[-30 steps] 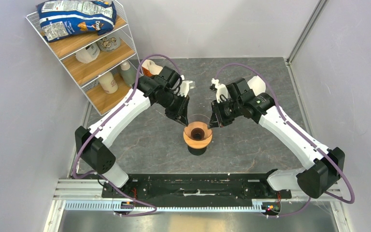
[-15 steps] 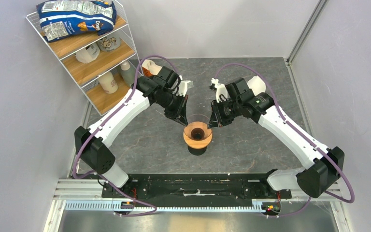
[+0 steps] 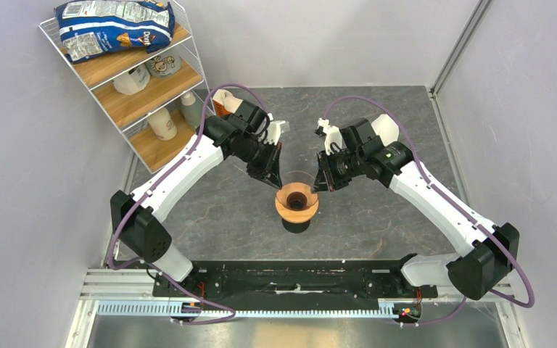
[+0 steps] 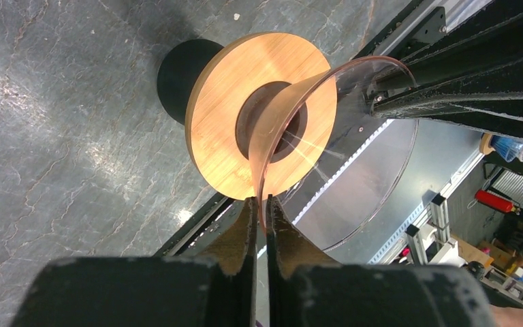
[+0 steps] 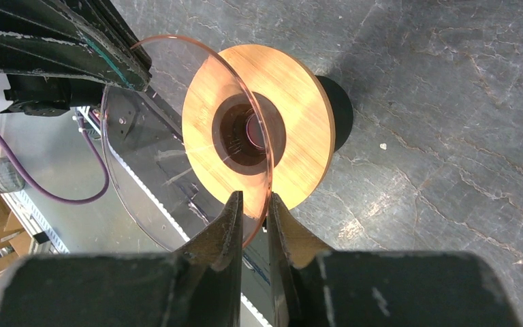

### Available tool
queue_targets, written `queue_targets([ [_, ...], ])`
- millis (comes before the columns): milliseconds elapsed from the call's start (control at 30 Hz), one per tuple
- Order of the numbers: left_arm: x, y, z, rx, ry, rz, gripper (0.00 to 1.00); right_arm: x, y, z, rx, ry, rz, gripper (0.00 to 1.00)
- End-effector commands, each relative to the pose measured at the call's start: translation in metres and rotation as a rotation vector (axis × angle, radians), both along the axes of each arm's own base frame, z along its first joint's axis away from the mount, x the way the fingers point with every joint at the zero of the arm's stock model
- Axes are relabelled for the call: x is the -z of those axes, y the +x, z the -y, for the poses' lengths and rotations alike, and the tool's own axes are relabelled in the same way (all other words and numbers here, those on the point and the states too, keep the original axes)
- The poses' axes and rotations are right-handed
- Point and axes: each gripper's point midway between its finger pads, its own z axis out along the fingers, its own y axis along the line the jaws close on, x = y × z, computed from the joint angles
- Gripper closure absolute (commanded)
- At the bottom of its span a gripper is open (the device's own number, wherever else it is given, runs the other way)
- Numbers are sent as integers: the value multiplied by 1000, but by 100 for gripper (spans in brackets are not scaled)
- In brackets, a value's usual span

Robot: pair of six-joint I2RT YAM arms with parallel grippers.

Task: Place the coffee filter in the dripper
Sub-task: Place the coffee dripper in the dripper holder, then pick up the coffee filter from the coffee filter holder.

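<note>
The dripper, a clear glass cone in a round light-brown wooden ring, stands mid-table over a black round base. My left gripper reaches it from the back left and is shut on the glass rim; in the left wrist view the fingers pinch the thin edge of the dripper. My right gripper comes from the back right. In the right wrist view its fingers straddle the opposite rim of the dripper, closed narrowly on it. The coffee filter is out of view.
A wire shelf at the back left holds a blue chip bag and bottles. Grey walls enclose the table, and a black rail runs along the near edge.
My left gripper's fingers have closed on the glass rim. The right gripper's fingers have stayed narrowly closed on the other side. The dripper has not moved.
</note>
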Motion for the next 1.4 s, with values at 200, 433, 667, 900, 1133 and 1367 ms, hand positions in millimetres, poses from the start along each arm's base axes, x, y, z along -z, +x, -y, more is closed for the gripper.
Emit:
queue_targets([
  [200, 2, 5, 6, 31, 5, 36, 66, -2, 1, 3, -60, -43, 57, 57],
  [433, -18, 8, 4, 23, -10, 96, 52, -27, 1, -8, -72, 31, 74, 48],
  [667, -50, 4, 9, 47, -98, 137, 38, -52, 2, -14, -85, 85, 126, 28],
  [900, -118, 81, -40, -30, -174, 387, 23, -104, 20, 3, 1, 95, 303, 3],
  [1133, -97, 153, -80, 293, 84, 671, 21, -130, 42, 20, 44, 102, 369, 3],
  [1367, -45, 251, -122, 636, 474, 934, 35, -130, 57, 30, 102, 101, 350, 1],
])
